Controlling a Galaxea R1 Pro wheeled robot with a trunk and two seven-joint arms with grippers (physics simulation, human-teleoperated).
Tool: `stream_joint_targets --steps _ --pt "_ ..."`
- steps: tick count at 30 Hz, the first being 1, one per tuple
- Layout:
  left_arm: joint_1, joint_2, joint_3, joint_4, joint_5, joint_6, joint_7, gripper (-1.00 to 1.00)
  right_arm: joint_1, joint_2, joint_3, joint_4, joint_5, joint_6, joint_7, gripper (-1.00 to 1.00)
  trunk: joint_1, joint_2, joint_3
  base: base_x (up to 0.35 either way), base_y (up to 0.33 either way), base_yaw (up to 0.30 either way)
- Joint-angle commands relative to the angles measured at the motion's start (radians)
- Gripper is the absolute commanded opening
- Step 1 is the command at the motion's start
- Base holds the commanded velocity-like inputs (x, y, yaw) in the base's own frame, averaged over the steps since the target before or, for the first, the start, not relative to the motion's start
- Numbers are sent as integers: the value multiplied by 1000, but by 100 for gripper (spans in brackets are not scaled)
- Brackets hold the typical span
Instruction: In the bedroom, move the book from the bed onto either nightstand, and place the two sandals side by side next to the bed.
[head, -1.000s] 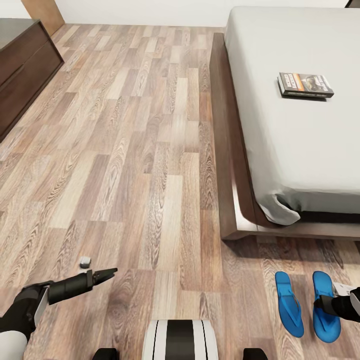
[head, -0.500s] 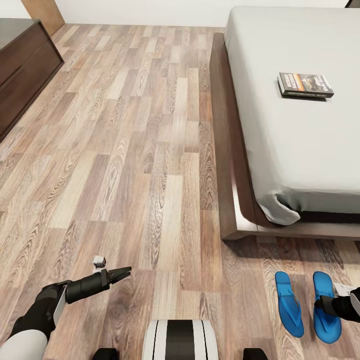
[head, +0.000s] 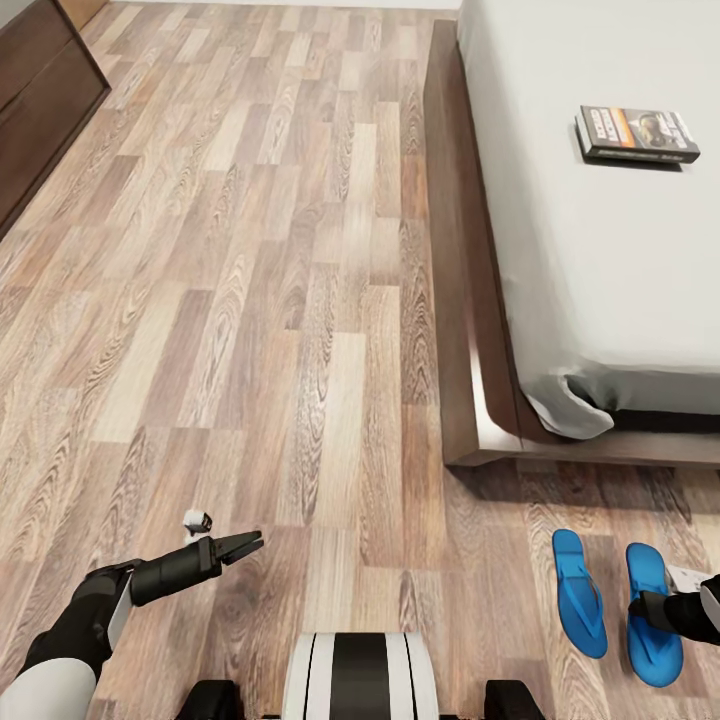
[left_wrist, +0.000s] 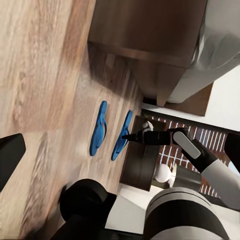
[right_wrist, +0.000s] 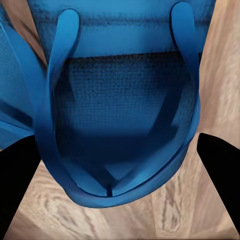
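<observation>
Left gripper hangs open and empty over the plank floor, the bed carries the book on its grey mattress, and the two sandals are side by side beyond its foot, right gripper holding the outer one.

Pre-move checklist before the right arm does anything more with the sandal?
1. Both sandals side by side at the foot of the bed: left sandal on the floor, right sandal just off it. Ok.
2. Right hand over the right sandal, fingers spread on either side of it. Ok.
3. Sandal gripped: ok, the fingers stand apart by its width.
4. Left hand away from the sandals, over bare floor. Ok.
5. Book on the mattress, not moved yet. Not ok.
</observation>
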Motion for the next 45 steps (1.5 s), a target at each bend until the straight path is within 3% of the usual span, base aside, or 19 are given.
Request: stream_joint_targets --steps 1,4,9,16,21,39,45 --pt "-1 0 3 -1 -7 10 -7 100 0 0 -3 -1 6 4 6 -100 0 0 -5 0 0 0" --pt "-1 -1 4 0 -7 9 -7 100 0 0 -3 -1 6 4 6 -100 2 -1 -16 0 0 0" --pt "-1 0 4 0 -7 9 -7 100 0 0 -4 -11 7 -12 6 -100 2 -1 -16 0 0 0" --pt "-1 0 4 0 -7 9 -7 100 0 0 -6 -13 6 -195 8 -100 2 -1 -16 0 0 0" --pt "-1 0 4 0 -7 9 -7 100 0 0 -6 -12 6 -206 8 -100 2 -1 -16 0 0 0" --pt "-2 -1 4 0 -7 9 -7 100 0 -1 -6 -11 6 -207 8 -100 10 -5 -86 0 0 0" --pt "-2 -1 4 0 -7 9 -7 100 0 -1 -6 -12 6 -207 8 -100 10 -6 -90 0 0 0"
